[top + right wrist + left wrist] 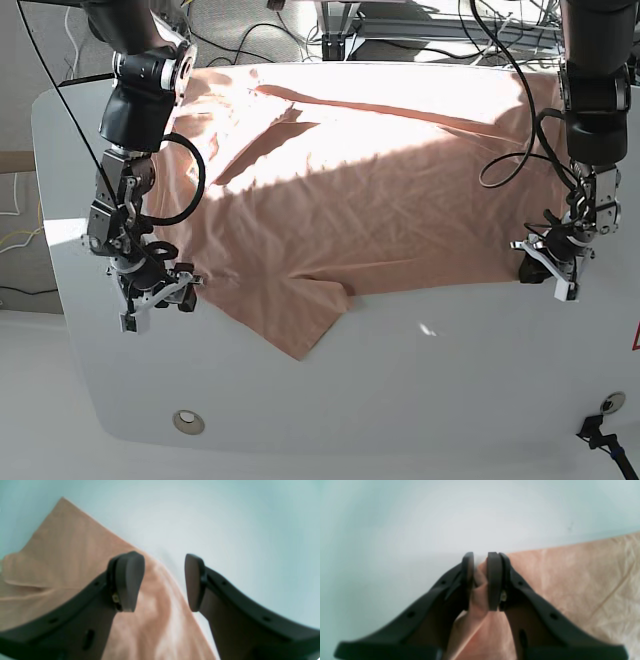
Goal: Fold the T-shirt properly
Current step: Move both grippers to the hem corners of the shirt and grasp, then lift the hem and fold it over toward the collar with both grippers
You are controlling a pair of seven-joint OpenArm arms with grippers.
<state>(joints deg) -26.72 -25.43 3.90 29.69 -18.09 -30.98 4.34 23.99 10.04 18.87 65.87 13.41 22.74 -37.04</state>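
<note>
While pinched at its edge: one T-shirt (380,190), two tools, one table (420,400).

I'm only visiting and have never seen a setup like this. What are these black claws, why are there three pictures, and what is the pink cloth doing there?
The machine is a robot with two arms. One picture looks down on the whole white table from above; the other two come from small cameras mounted on each arm's wrist, looking out along its claw.

The cloth is a salmon-pink T-shirt, spread out and wrinkled on the table. The robot is meant to fold it.

The left gripper, seen on the right side of the overhead picture, has its two black fingers closed on a pinch of the shirt's edge. The right gripper has its fingers apart: one finger is over the cloth, the other over bare table, with the shirt's edge between them. It holds nothing yet.
</note>
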